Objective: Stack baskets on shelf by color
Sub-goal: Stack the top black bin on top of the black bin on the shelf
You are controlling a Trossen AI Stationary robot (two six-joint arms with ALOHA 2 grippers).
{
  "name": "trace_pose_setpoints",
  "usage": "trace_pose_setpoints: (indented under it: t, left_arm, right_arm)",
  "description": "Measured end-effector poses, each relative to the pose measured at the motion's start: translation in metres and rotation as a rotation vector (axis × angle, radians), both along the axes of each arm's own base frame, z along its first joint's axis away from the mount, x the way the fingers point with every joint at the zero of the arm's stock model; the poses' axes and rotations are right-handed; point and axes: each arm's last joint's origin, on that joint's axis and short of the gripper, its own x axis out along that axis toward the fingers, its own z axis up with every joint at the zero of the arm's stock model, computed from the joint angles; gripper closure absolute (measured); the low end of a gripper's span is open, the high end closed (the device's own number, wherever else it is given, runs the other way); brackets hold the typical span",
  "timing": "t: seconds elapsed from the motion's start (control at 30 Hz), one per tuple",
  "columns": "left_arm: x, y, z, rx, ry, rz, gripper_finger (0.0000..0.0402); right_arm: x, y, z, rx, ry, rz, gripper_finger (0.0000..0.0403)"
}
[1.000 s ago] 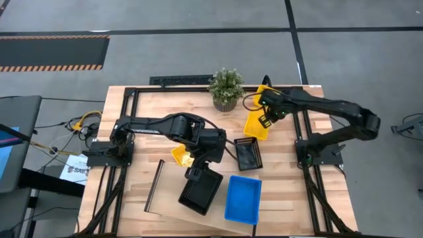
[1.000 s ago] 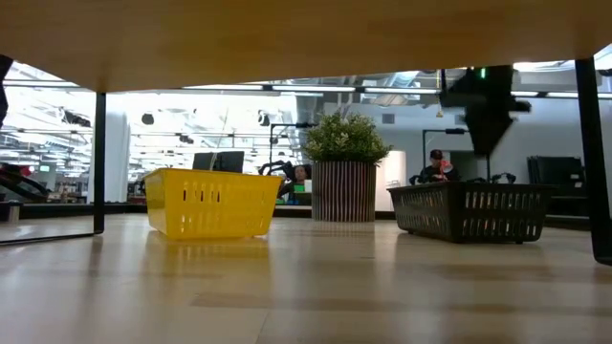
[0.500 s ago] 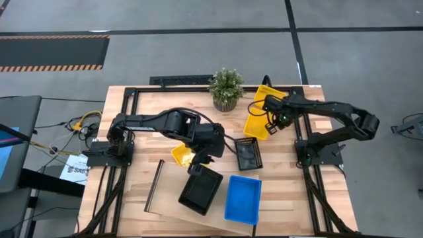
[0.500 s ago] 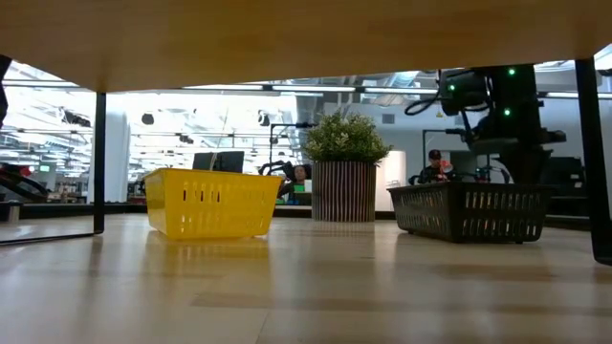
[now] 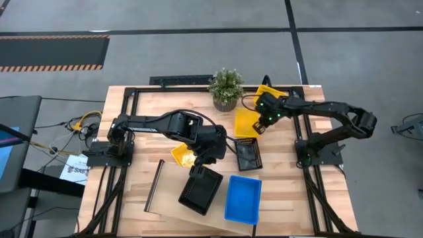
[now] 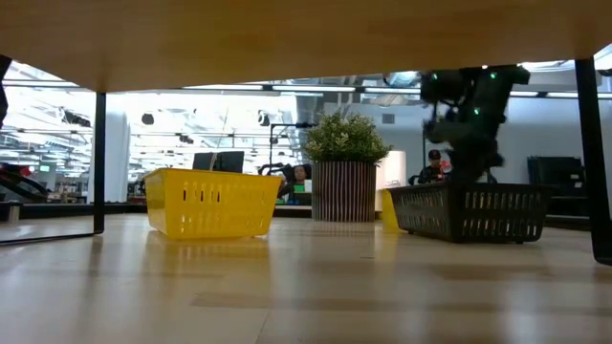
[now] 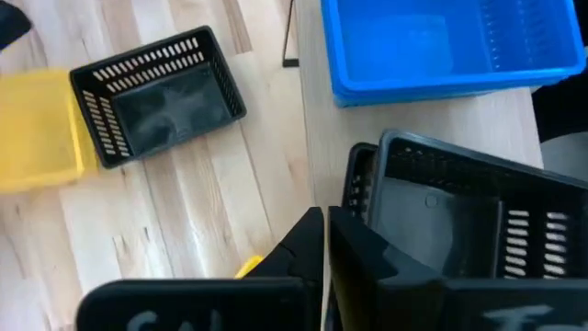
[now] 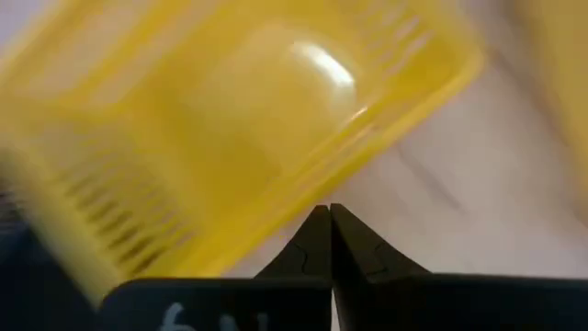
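My right gripper (image 5: 263,120) (image 8: 329,219) is shut at the rim of a yellow basket (image 5: 247,122) lying on the table right of the plant. My left gripper (image 5: 201,162) (image 7: 326,225) hangs shut, with nothing between its fingers, just beyond the far rim of the nested black baskets (image 5: 200,190) (image 7: 450,216). Those stand on the shelf (image 7: 404,115) (image 6: 287,38) beside a blue basket (image 5: 243,197). A single black basket (image 5: 248,153), a yellow one (image 5: 181,155) under my left arm and another yellow one (image 5: 269,92) at the far right rest on the table. My right gripper's shut fingertips meet the rim of the yellow basket's right-hand side (image 8: 303,207), slanting down from the table's right. Whether the rim is pinched between them or only pushed, I cannot tell. The basket's bottom stays on the table.
A potted green plant (image 5: 226,89) stands at the far middle of the table. A dark rail (image 5: 155,185) lies left of the shelf. Black frame posts (image 5: 310,149) stand by each arm's base. Bare tabletop lies at the far left.
My left gripper has barely moved near the black baskets, leaving them on the shelf. My right gripper has swung toward the table's right edge, then back left, and the yellow basket at its tips has slid a little toward the left edge.
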Motion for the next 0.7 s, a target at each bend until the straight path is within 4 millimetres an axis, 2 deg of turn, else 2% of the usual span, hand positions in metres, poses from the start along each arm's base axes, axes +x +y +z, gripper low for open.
trace_pose_setpoints:
  t: [0.1,0.17,0.33,0.43,0.53,0.7]
  left_arm:
    - [0.003,0.0,-0.009,0.0,0.023,0.008,0.0396]
    - [0.002,0.0,-0.011,0.006,0.049,0.005,0.0396]
    - [0.002,0.0,-0.009,0.004,0.034,0.005,0.0396]
    - [0.002,-0.001,-0.009,-0.008,0.038,0.023,0.0395]
    - [0.004,-0.008,-0.012,-0.002,0.031,0.016,0.0395]
    - [0.009,-0.019,-0.024,-0.013,0.077,0.028,0.0395]
  right_arm:
    - [0.014,0.009,0.007,0.011,-0.121,0.224,0.0385]
    - [0.019,0.013,0.018,-0.018,-0.154,0.275,0.0384]
    - [0.018,0.008,0.044,-0.122,-0.111,0.168,0.039]
    - [0.009,0.003,0.059,-0.199,-0.02,0.006,0.0393]
    - [0.0,-0.004,0.06,-0.24,0.047,-0.097,0.0389]
    - [-0.007,-0.01,0.055,-0.206,0.105,-0.133,0.0379]
